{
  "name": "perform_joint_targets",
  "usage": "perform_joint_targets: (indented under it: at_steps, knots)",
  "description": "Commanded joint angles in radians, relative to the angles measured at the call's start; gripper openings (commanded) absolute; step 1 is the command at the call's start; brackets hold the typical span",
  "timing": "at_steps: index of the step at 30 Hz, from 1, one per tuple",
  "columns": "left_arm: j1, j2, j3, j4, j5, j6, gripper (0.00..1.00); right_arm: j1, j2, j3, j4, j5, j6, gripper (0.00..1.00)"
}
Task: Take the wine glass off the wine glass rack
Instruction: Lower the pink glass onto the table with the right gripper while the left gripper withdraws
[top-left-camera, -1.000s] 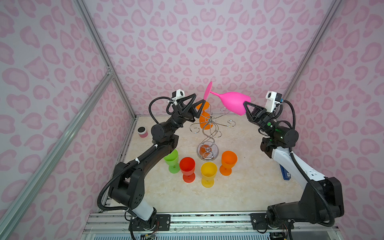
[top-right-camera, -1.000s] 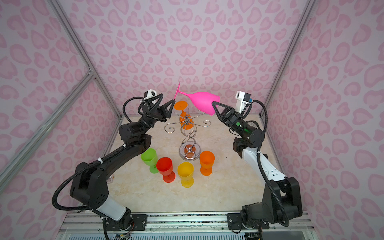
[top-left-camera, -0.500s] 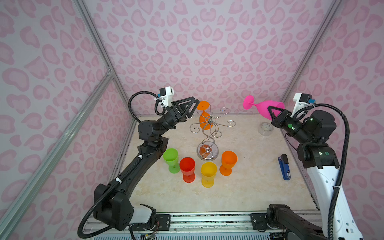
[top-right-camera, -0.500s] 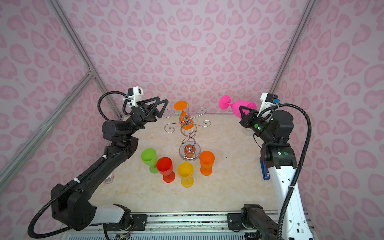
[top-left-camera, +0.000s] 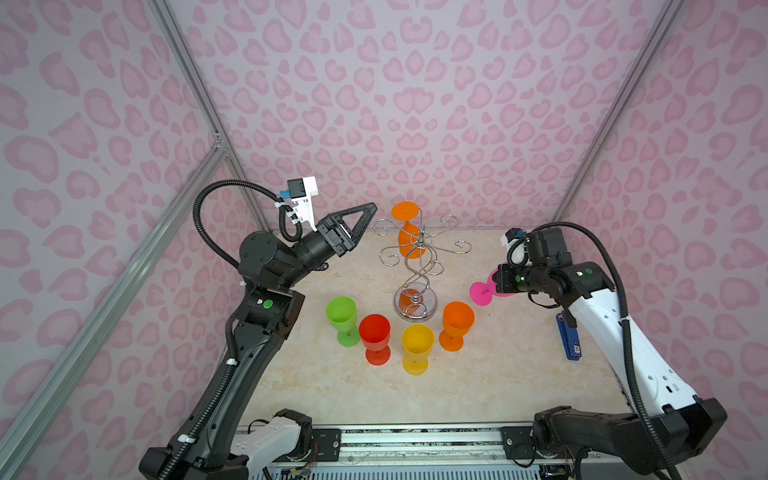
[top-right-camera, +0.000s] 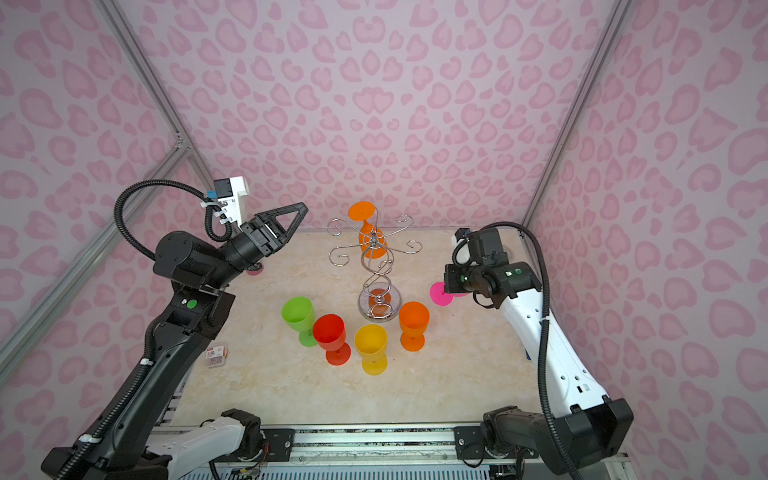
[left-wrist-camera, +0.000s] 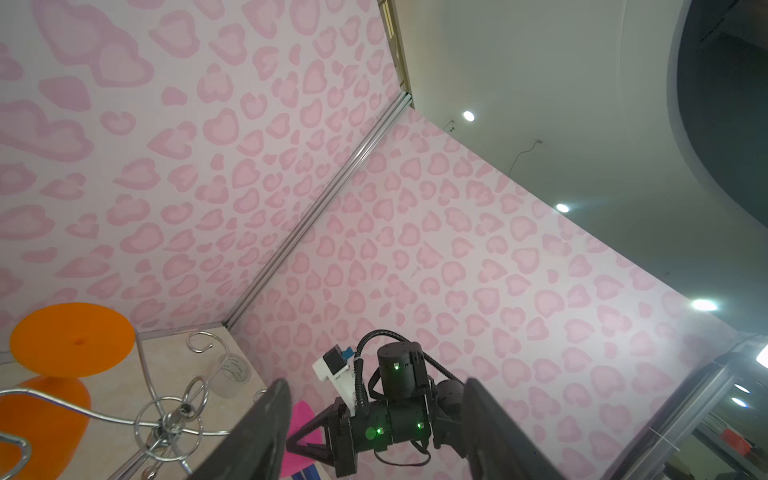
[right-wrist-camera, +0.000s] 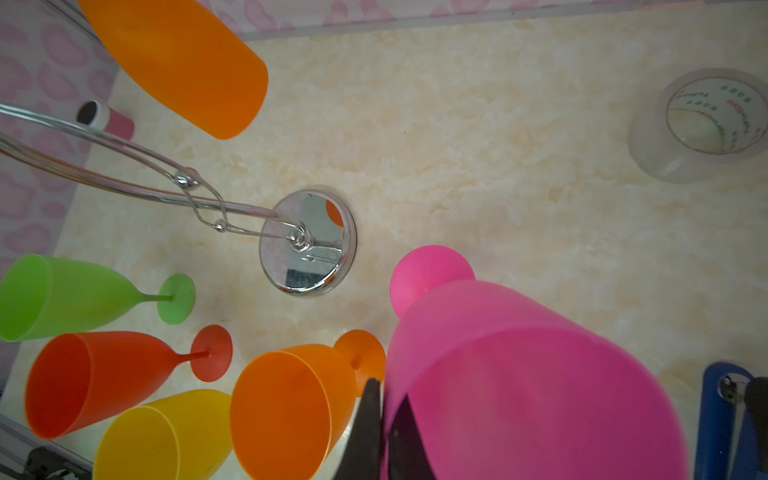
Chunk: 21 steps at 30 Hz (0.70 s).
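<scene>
wine glass rack on marbled tabletop, pink heart-print walls.

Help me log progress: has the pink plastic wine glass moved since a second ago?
Yes: the pink plastic wine glass went from above the chrome wire rack down to its right.

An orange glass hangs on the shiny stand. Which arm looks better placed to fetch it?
Left, probably. The left pincer is open, empty and raised near the hanging orange glass; the right pincer is shut on the pink glass, lower down.
</scene>
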<state>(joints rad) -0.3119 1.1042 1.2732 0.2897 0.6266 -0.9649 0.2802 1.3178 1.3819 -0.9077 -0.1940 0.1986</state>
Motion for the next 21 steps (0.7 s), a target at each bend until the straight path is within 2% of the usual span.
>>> perform_joint_targets:
  at_steps: [1, 9, 21]
  knots:
    - [0.009, -0.020, 0.000, -0.078, -0.026, 0.074, 0.67, 0.050, 0.050, 0.003, -0.057, 0.135, -0.048, 0.00]
    - [0.014, -0.036, -0.009, -0.093, -0.037, 0.091, 0.67, 0.134, 0.166, 0.009, 0.004, 0.161, -0.035, 0.00]
    - [0.019, -0.053, -0.023, -0.136, -0.044, 0.105, 0.67, 0.167, 0.324, 0.075, 0.024, 0.131, -0.030, 0.00]
